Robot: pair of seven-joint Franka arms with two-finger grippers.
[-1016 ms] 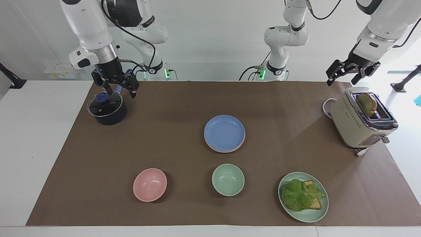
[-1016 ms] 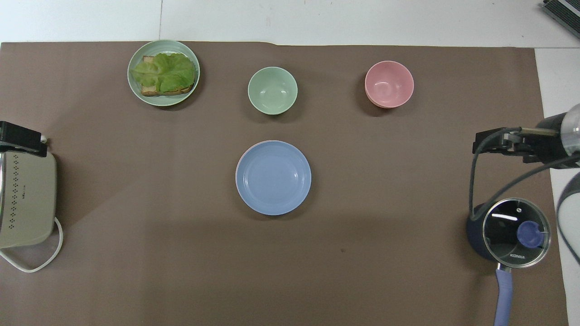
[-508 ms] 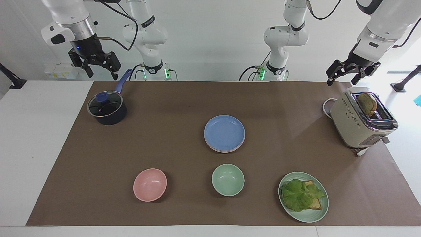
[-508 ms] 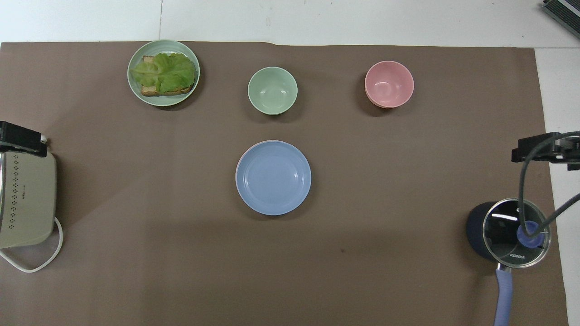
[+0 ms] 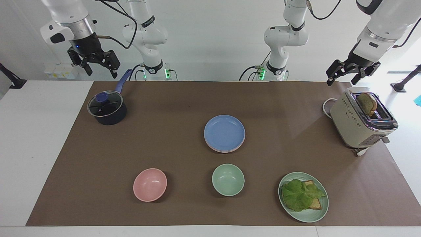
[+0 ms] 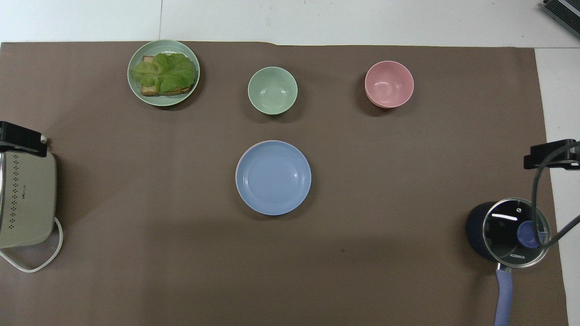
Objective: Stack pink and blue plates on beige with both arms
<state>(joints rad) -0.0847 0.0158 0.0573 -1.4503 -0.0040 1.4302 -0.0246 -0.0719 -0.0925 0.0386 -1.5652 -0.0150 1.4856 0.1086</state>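
Now the right claw (image 5: 93, 62), which a second ago hung low over the dark lidded saucepan (image 5: 107, 110), is raised clear of it with fingers spread wide and empty. The left claw (image 5: 352, 71) waits over the beige toaster (image 5: 360, 120), equally wide and empty. Mid-tabletop, the round periwinkle blue plate (image 5: 224, 132) tops the stack, the pale pink plate's rim (image 5: 241, 144) peeking beneath; the beige one is hidden. Stacking looks finished, only the right arm retreating.

Place: a robot lab.
Evidence: plain white walls, two bench-mounted white arms (image 5: 283, 36), brown paper sheet (image 5: 184, 98) taped over a white table (image 5: 36, 131).
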